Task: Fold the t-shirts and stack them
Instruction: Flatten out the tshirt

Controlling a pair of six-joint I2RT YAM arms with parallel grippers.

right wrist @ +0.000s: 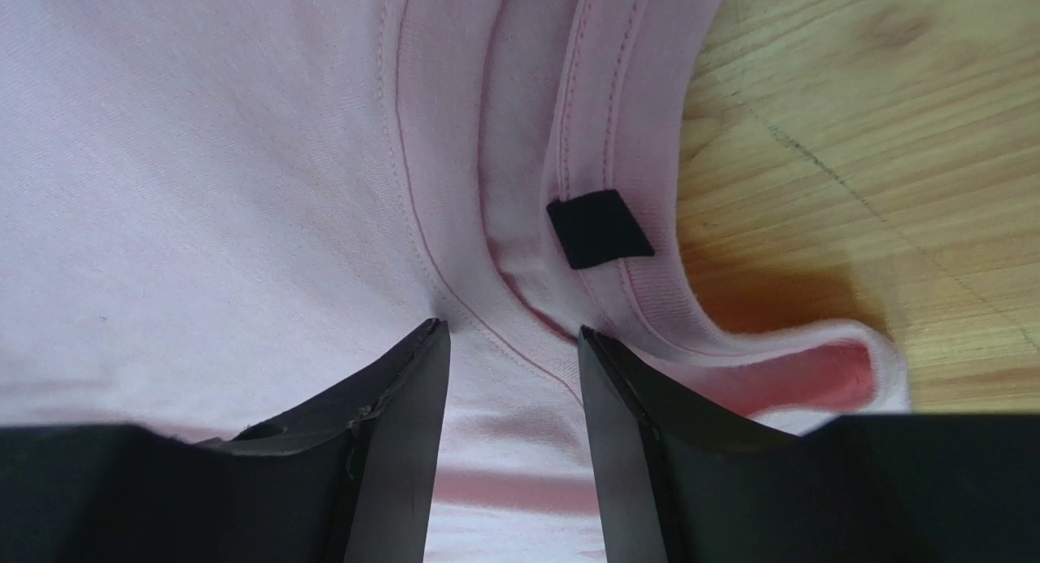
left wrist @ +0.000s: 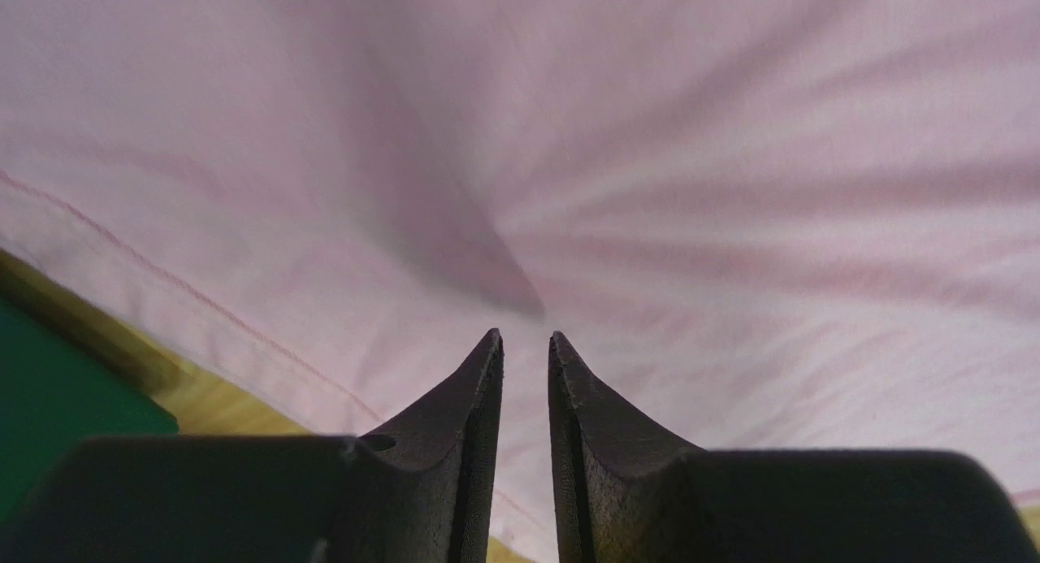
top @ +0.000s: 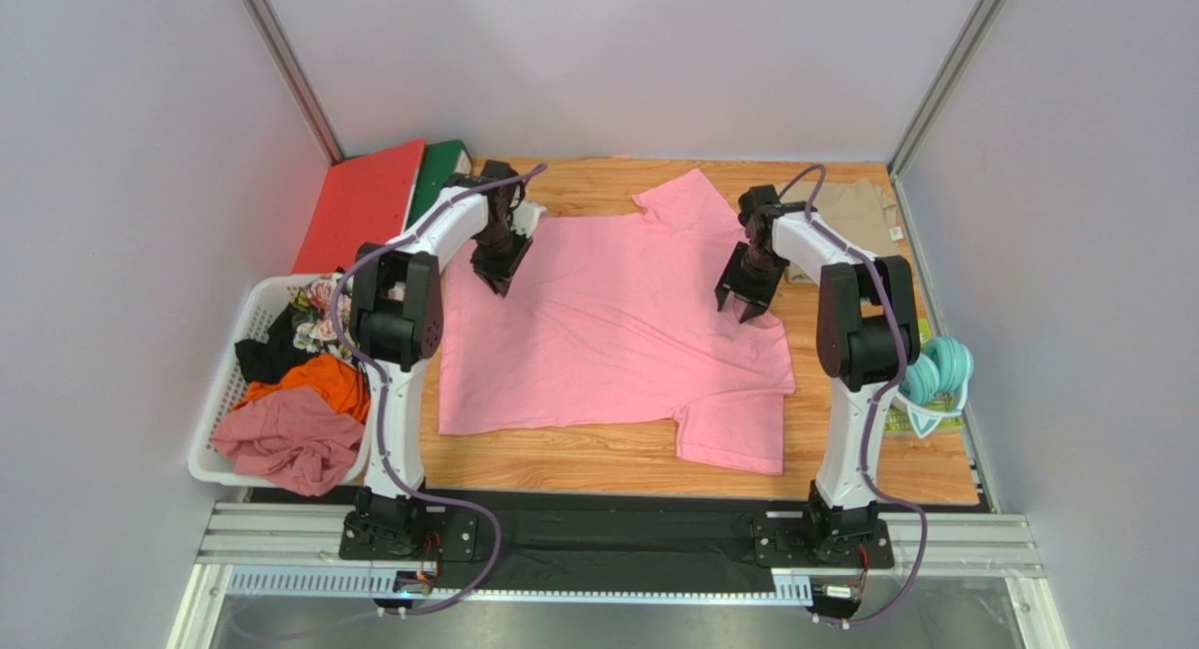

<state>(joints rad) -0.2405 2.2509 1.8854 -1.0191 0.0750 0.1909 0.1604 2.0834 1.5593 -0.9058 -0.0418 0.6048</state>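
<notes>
Left pincer (top: 500, 267) (left wrist: 523, 340) tips nearly together, empty, just above the pink t-shirt (top: 619, 326) close to its hem (left wrist: 183, 301), cloth puckering in creases toward the tips; right pincer (top: 742, 301) (right wrist: 513, 332) jaws partly apart, tips down on the same shirt straddling the collar seam, small dark neck label (right wrist: 598, 228) just beyond them, cloth between looks flat, not gathered; white laundry basket (top: 225, 382) at table's left edge holds loose clothes: orange piece (top: 317, 379), dusty-pink piece (top: 289, 438), black piece (top: 268, 357); pink t-shirt spread flat mid table (top: 591, 460), neck toward right arm, hem toward left arm, both pincers over it; khaki-beige t-shirt (top: 856, 211) at far right corner, beyond right pincer, apart from it
</notes>
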